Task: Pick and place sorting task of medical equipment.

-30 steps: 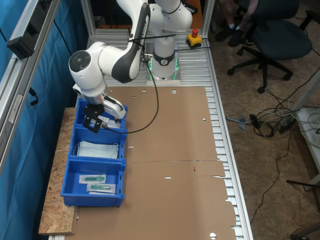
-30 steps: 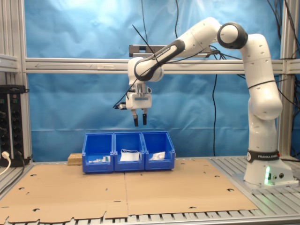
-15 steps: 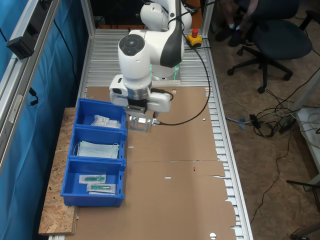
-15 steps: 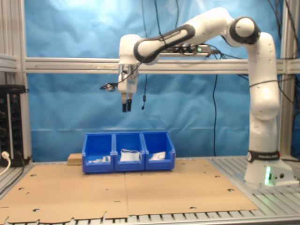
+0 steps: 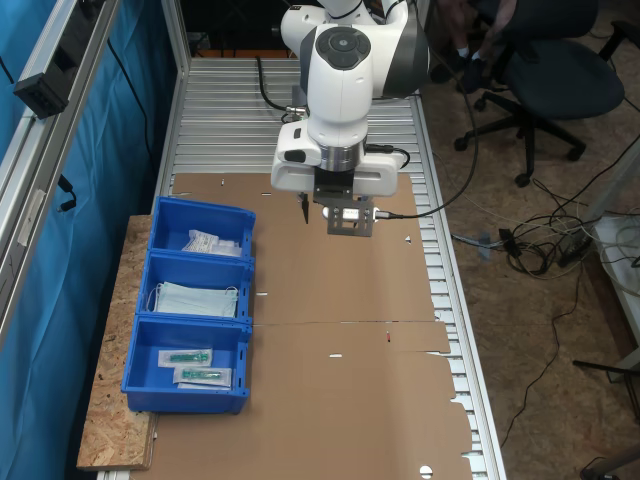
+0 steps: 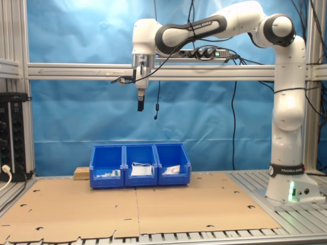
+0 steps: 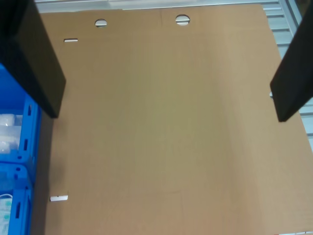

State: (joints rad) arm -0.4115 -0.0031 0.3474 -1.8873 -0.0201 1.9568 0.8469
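Observation:
White sachets, the medical equipment [image 5: 205, 241], lie in the blue bin [image 5: 236, 216] nearest the robot base; they also show in the second exterior view, medical equipment [image 6: 172, 169], and in the wrist view, medical equipment [image 7: 7, 132]. My gripper [image 5: 345, 216] hangs high over the bare cardboard, well away from the bins and far above bin height, gripper [image 6: 140, 105]. In the wrist view the two black fingers [image 7: 39, 73] stand wide apart with nothing between them, gripper [image 7: 168, 110].
Three blue bins stand in a row along the cardboard's edge: pale blue face masks [image 5: 195, 298] in the middle one, clear packets with green parts [image 5: 195, 365] in the far one. A red stop button [image 5: 388, 75] sits by the robot base. An office chair [image 5: 560, 70] stands off the table.
The arm has swung from above the sachet bin out over the cardboard and risen higher. Nothing shows between its fingers.

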